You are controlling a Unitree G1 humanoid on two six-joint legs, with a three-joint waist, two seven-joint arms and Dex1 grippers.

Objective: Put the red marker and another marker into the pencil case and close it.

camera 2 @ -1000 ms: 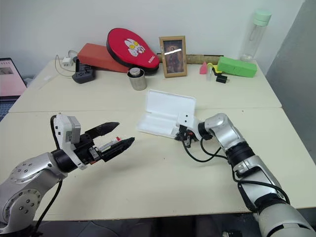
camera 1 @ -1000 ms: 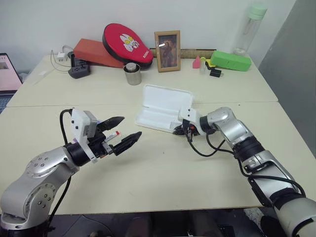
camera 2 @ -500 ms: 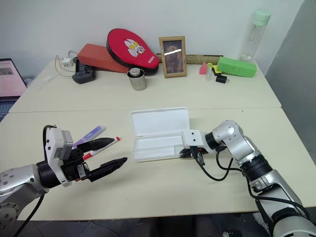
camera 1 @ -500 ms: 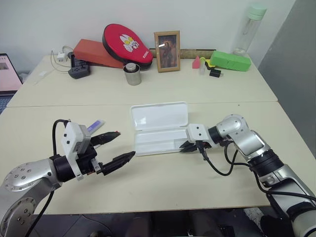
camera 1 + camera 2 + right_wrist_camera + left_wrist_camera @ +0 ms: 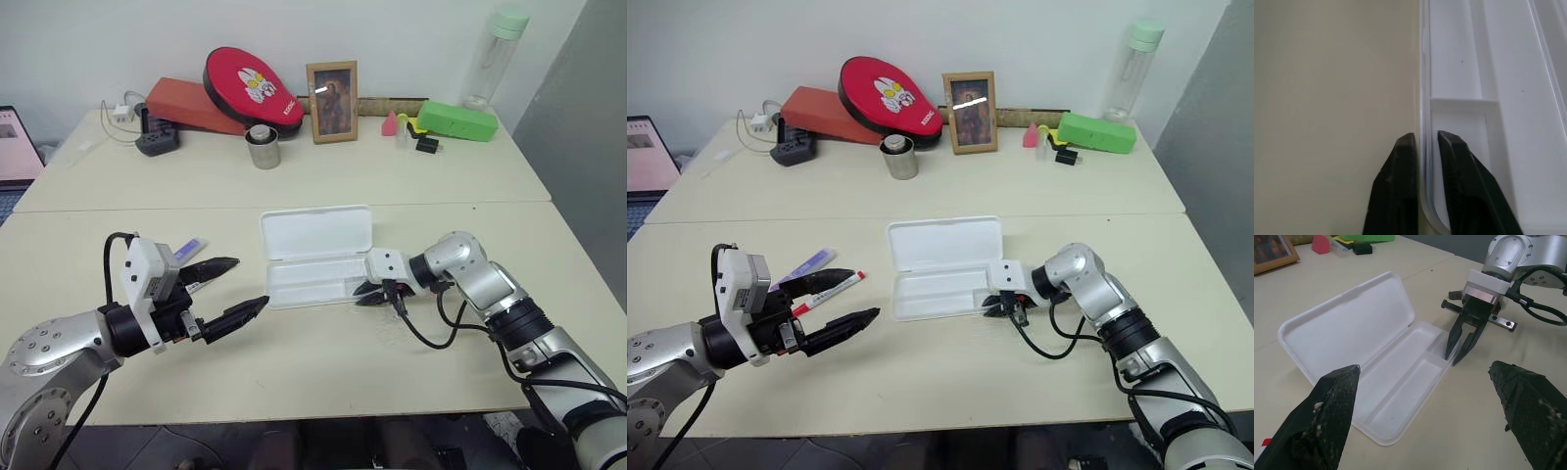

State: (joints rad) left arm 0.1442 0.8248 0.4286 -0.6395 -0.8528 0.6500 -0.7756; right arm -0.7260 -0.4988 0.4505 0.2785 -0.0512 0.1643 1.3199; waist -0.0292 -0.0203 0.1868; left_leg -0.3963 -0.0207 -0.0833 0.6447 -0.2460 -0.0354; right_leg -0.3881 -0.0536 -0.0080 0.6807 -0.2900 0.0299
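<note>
White moulded plastic makes up the rectangular hinged pencil case point(image 5: 942, 266), which lies open in the middle of the cream bench point(image 5: 950, 372), lid leaning back on the far side and shallow tray on the near side with nothing in it. The right end effector point(image 5: 1461, 343) straddles the tray's near long rim, close to its right-hand corner, with its two black fingers a narrow gap apart, one inside the wall and one outside; I judge it is placed there to steady or position the case for loading. The left end effector point(image 5: 835, 305) hovers spread wide and carrying nothing, near the left of the case. Just behind it lie the slim white red-capped marker point(image 5: 830, 291) and the short lavender-purple marker point(image 5: 807, 265), both partly hidden by the fingers. Whether the right fingers actually press the rim is hard to make out.
</note>
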